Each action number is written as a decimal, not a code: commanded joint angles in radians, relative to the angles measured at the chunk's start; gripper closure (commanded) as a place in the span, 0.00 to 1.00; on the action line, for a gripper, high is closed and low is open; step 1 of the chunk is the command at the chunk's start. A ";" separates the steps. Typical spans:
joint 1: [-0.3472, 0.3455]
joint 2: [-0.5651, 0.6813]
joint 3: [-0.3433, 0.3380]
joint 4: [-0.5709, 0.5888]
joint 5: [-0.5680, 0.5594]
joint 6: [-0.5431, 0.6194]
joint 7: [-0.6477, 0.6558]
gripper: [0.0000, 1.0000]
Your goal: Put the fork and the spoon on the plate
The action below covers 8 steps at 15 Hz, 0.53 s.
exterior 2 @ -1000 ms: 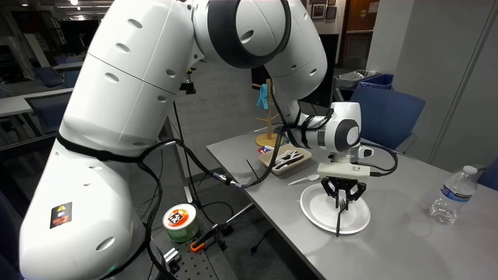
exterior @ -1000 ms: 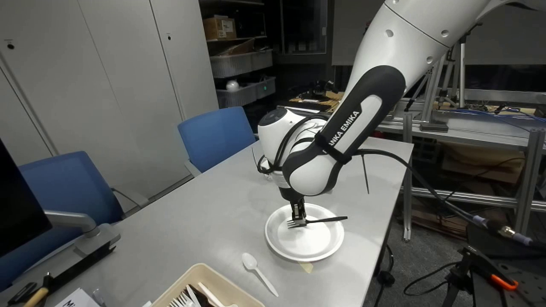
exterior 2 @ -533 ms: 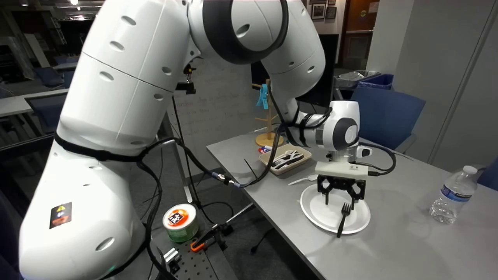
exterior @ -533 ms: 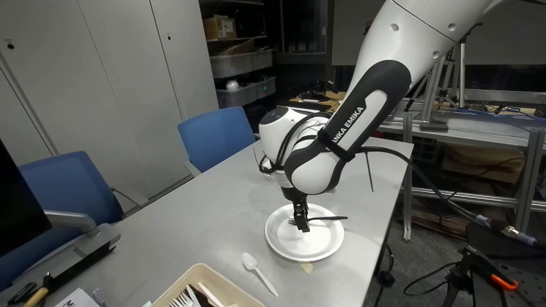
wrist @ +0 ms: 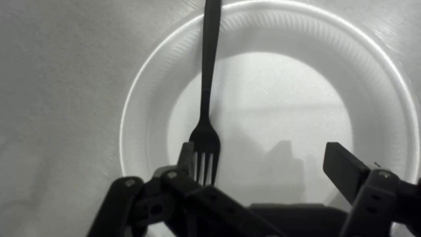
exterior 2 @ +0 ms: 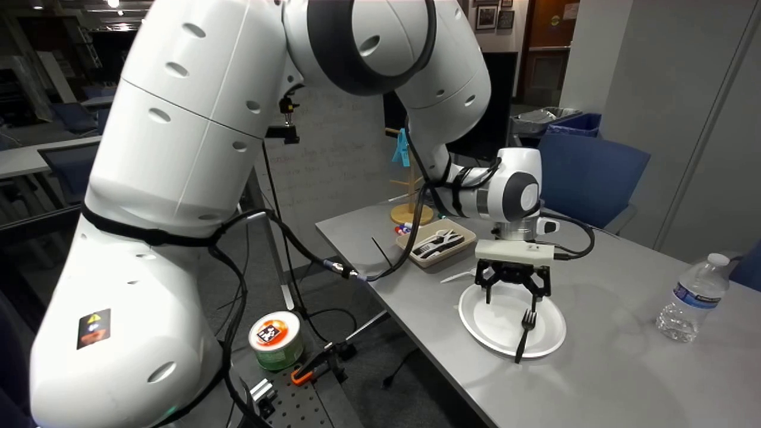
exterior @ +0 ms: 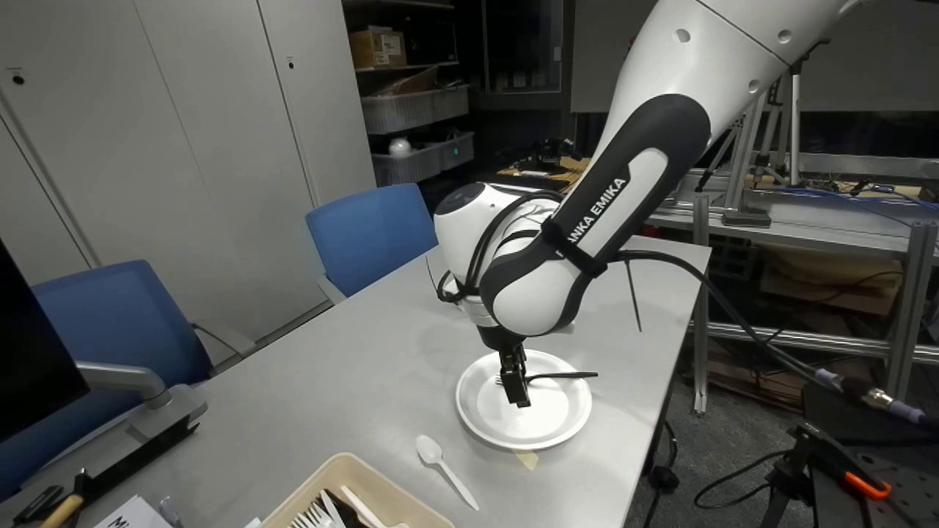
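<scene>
The black fork [wrist: 207, 65] rests on the white plate [wrist: 289, 85], its tines over the flat middle and its handle sticking out past the rim, as both exterior views also show with the fork [exterior 2: 525, 334] and plate [exterior: 546, 422]. My gripper [wrist: 260, 146] is open above the plate with nothing between its fingers; one finger overlaps the tines in the wrist view. From an exterior view, the gripper [exterior 2: 511, 304] hangs over the plate's far half. A white spoon [exterior: 429, 449] lies on the table beside the plate, near the tray; elsewhere its bowl is mostly hidden behind the gripper, leaving the handle [exterior 2: 456, 277].
A beige tray [exterior 2: 446, 255] with several utensils stands beyond the spoon. Farther back are a wooden stand [exterior 2: 410, 214] and some markers. A water bottle [exterior 2: 692, 303] stands on the table on the plate's opposite side. Blue chairs [exterior: 374, 231] line the table's long side.
My gripper has opened and let go of the fork, which settled onto the plate. The gripper has risen a little and shifted toward the spoon's side.
</scene>
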 commanded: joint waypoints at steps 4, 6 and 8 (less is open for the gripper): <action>0.028 0.016 0.034 0.070 0.002 -0.049 -0.031 0.00; 0.037 0.034 0.044 0.099 0.002 -0.056 -0.042 0.00; 0.046 0.053 0.053 0.126 0.002 -0.064 -0.055 0.00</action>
